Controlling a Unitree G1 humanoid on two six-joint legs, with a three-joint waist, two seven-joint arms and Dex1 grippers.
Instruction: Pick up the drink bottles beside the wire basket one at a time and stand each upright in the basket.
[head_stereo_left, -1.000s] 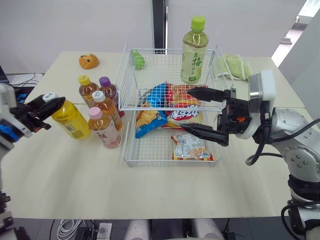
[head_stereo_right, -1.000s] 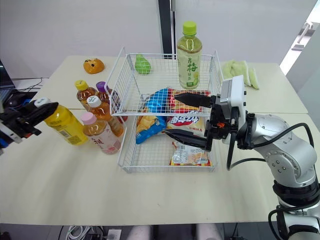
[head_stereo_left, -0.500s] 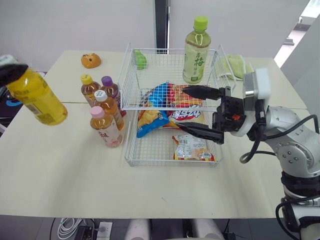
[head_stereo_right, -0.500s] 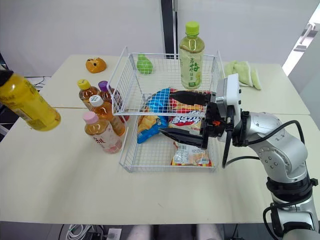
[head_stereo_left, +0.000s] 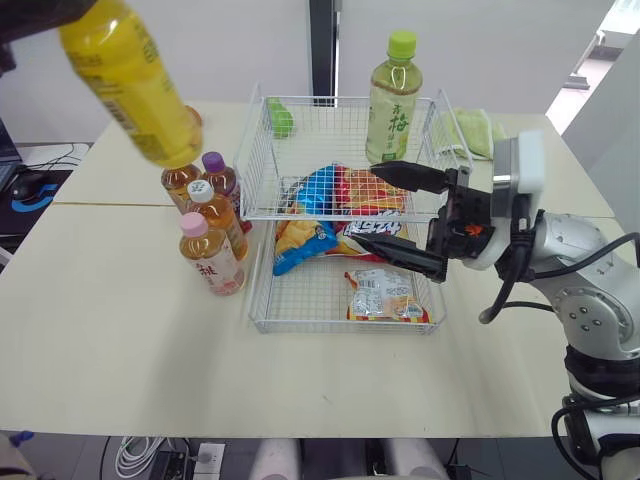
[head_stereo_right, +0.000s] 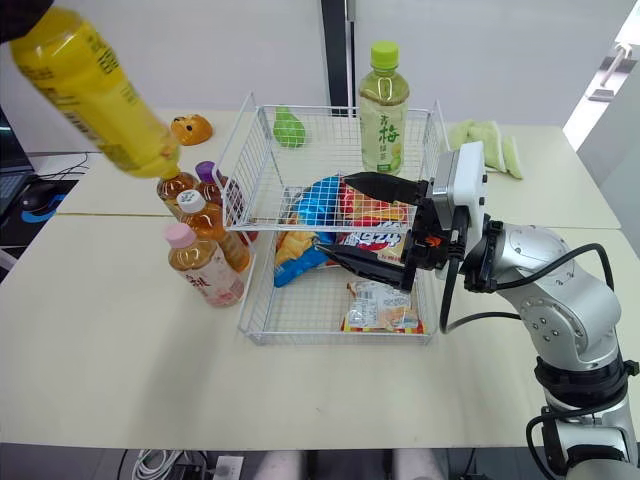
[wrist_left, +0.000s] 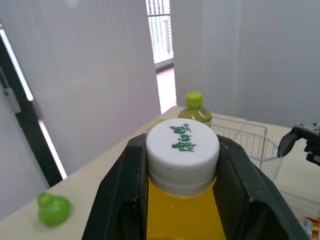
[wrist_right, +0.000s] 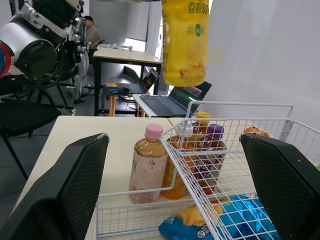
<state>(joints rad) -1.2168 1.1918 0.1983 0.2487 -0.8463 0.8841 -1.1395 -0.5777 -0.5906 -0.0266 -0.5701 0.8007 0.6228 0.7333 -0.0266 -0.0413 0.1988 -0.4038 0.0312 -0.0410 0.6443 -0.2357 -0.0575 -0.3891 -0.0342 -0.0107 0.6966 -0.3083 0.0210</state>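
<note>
Left wrist view: clamping the left gripper (wrist_left: 182, 172) on the neck of the yellow bottle (wrist_left: 182, 147), black fingers (wrist_left: 122, 190) pressing in on both sides just under the white cap. Holding that bottle high in the air and tilted, cap end up toward the robot's left, base angling down toward the small bottles (head_stereo_left: 210, 255) standing together on the table (head_stereo_left: 120, 350) just beside the wire basket (head_stereo_left: 330, 325), on its left side. Showing pink, white and purple caps among that group. Hovering the right gripper (head_stereo_left: 363, 202) over the snack bags (head_stereo_left: 375, 295) lying in the basket, fingers spread wide and grasping nothing. Sharing the basket with a green-capped tea bottle (head_stereo_left: 391, 100), upright at the far right corner, and a small green toy (head_stereo_left: 279, 120) at the far left.
</note>
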